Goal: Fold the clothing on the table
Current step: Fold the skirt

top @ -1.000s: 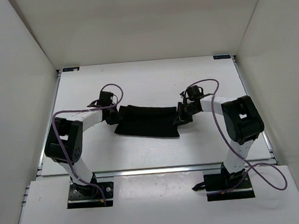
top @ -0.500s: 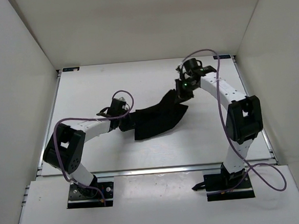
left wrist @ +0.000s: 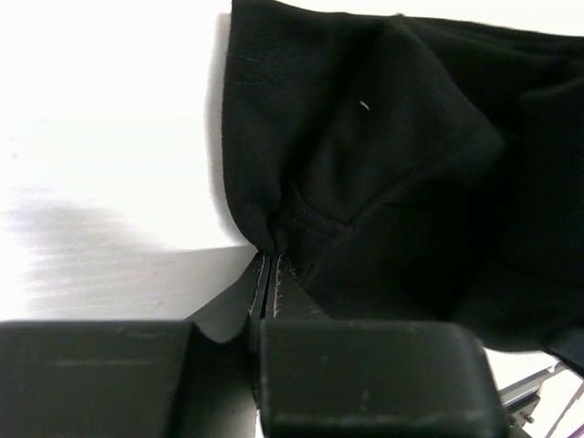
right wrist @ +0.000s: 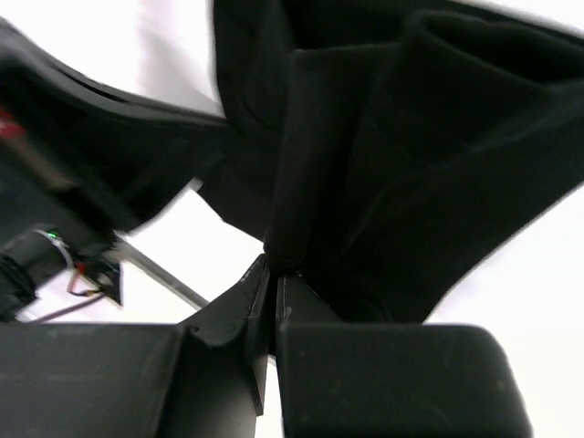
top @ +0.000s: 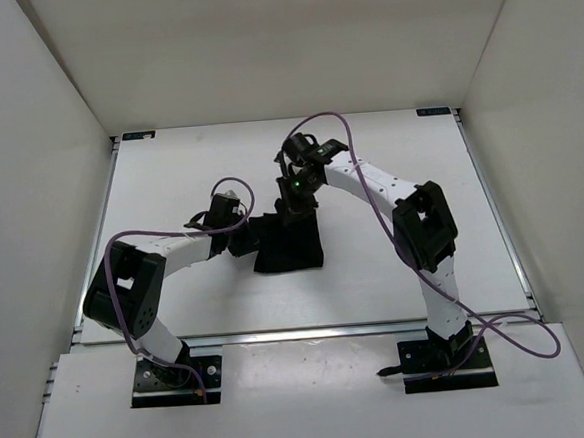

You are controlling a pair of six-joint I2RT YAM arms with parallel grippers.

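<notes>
Black soft clothing (top: 292, 249) sits near the middle of the white table (top: 169, 177), a little closer to the near edge than to the far edge. It is bunched into a small lump, not spread out flat.

The left claw (top: 244, 244) is at the left side of the lump, low down by the table. Its two fingers are pressed together on a fold of the clothing. In the left wrist view the fabric puckers right where the tips meet and fans out away from the claw.

The right claw (top: 296, 207) is at the far side of the lump, and its arm reaches over from the right. Its fingers are squeezed together on a pinch of the clothing too. In the right wrist view a thick ridge of fabric runs away from the tips. The two claws are close to each other, with the clothing between them.

From above, the lump looks about as wide as it is deep, so its long way is hard to pick. Its near edge is straight and runs side to side, in line with the near edge of the table. The far part gets narrow toward the right claw. The left part gets narrow toward the left claw. I cannot tell if the far part is up off the table.
</notes>
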